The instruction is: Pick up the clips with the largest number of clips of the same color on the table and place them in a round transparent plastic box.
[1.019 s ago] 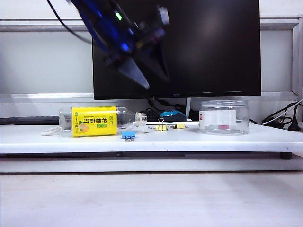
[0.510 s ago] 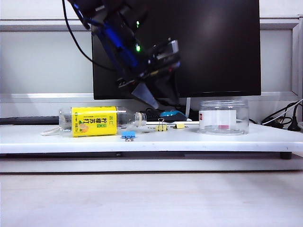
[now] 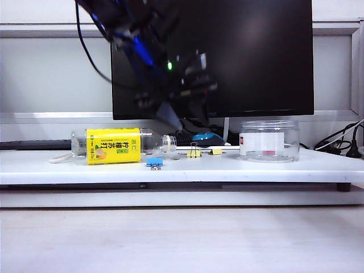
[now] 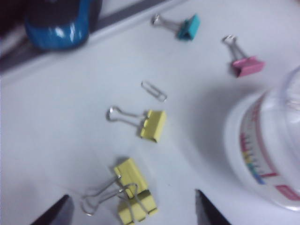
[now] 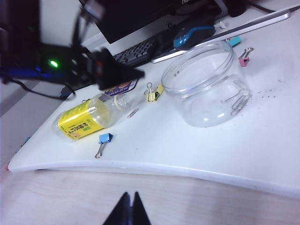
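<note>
Overhead, left claw gapes empty above the clips; right claw clenched

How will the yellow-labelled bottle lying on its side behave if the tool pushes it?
The bottle lies on its round side, so it would probably roll rather than slide. It looks clear and nearly empty, so likely light and easily shoved. The open left tool hovers above the yellow clips, away from it.
</note>
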{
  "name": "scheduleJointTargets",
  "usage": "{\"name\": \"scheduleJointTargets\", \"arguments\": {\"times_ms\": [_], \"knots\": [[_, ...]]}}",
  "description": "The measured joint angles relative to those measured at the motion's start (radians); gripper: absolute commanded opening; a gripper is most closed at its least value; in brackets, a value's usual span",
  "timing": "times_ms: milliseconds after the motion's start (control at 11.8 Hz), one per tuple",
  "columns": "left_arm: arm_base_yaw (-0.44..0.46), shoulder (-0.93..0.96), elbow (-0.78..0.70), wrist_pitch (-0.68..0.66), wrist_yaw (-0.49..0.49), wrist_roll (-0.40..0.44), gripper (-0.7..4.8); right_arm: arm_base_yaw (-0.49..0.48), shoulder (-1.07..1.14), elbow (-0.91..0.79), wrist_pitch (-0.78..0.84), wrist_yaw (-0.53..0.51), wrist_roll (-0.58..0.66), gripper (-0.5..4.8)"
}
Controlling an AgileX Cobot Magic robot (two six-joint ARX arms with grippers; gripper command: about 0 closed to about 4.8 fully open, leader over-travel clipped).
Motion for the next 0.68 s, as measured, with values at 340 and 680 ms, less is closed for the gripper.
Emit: {"name": "scheduleJointTargets", "arguments": {"times_ms": [340, 680], "knots": [[-0.019, 0.046, -0.002, 0.010, 0.042, -0.042, 3.40, 0.000, 0.000, 0.000, -0.001, 0.017, 0.000, 0.13], [-0.019, 0.058, -0.002, 0.017, 0.041, -0.041, 3.30, 0.000, 0.000, 0.000, -0.002, 0.018, 0.000, 0.13]]}}
